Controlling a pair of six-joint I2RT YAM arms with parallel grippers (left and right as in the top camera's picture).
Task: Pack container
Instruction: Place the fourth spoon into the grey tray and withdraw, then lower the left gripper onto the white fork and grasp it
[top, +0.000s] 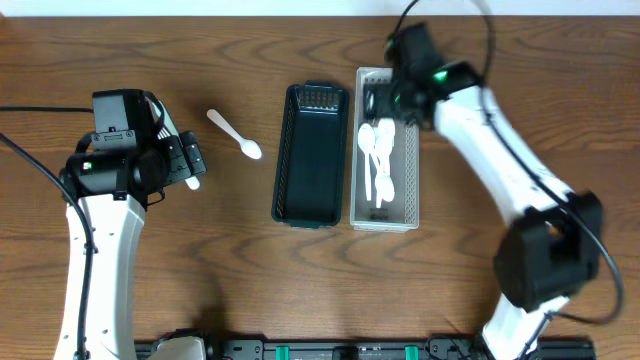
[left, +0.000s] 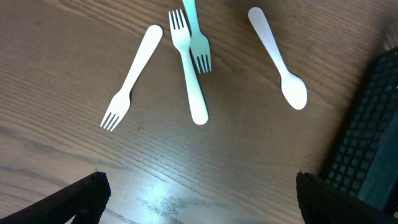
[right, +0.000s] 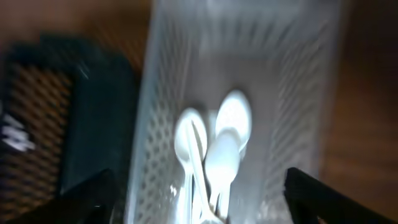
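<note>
A white basket holds three white spoons; it also shows in the right wrist view with the spoons. A dark basket stands beside it on the left. A white spoon lies on the table left of the dark basket, seen also in the left wrist view. Three forks lie on the table under my left arm. My left gripper is open and empty above the forks on the table. My right gripper is open and empty over the far end of the white basket.
The dark basket's corner is at the right of the left wrist view. The table's front edge carries a dark rail. Bare wood lies to the left and right of the baskets.
</note>
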